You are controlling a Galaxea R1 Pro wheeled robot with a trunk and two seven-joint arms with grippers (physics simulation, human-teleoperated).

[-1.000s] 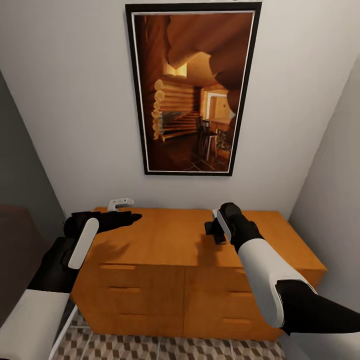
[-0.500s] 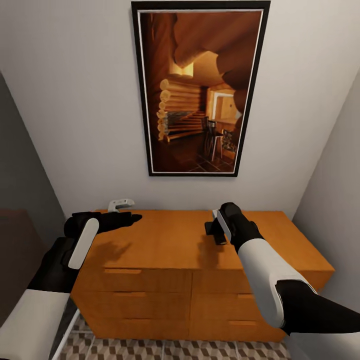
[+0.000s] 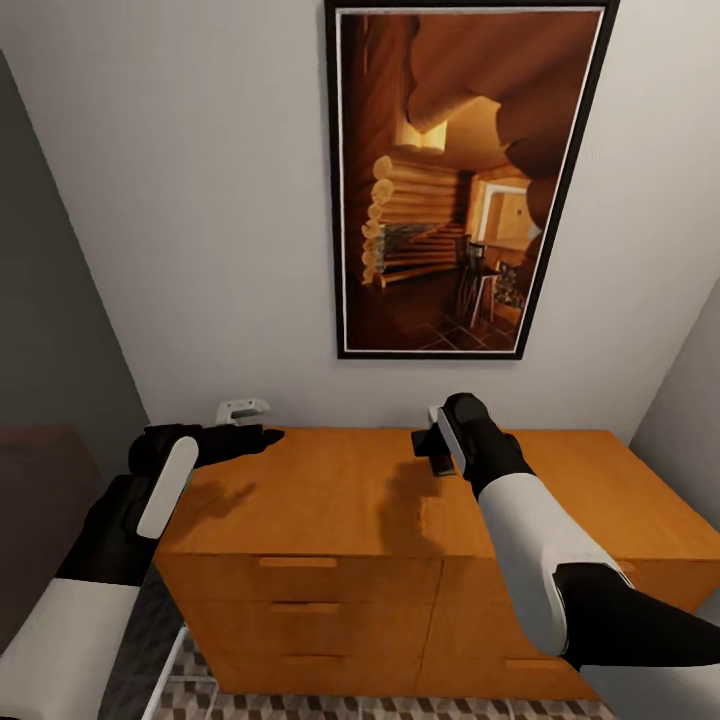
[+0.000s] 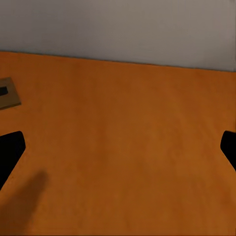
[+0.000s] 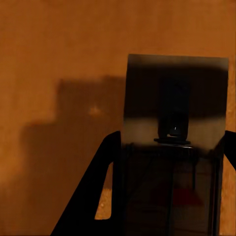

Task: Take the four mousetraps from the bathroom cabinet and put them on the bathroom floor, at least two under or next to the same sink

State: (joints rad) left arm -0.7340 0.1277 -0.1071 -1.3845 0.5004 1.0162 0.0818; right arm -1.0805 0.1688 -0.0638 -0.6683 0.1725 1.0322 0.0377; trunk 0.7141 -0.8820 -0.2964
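Right tool (image 5: 167, 196) clamped on mousetrap (image 5: 174, 128), held above cabinet (image 3: 330, 490) top. Left tool (image 4: 118, 152) fingers spread wide over cabinet top; second mousetrap (image 4: 7, 93) lies flat nearby.

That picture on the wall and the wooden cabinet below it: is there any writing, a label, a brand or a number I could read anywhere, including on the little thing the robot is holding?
No readable text anywhere.
Framed picture: a log-cabin interior, no caption or signature legible.
Cabinet: plain wood, no label.
Mousetrap in the right gripper: a red mark shows, too dark and blurred to read.
Mousetrap on the cabinet top: no legible marking.
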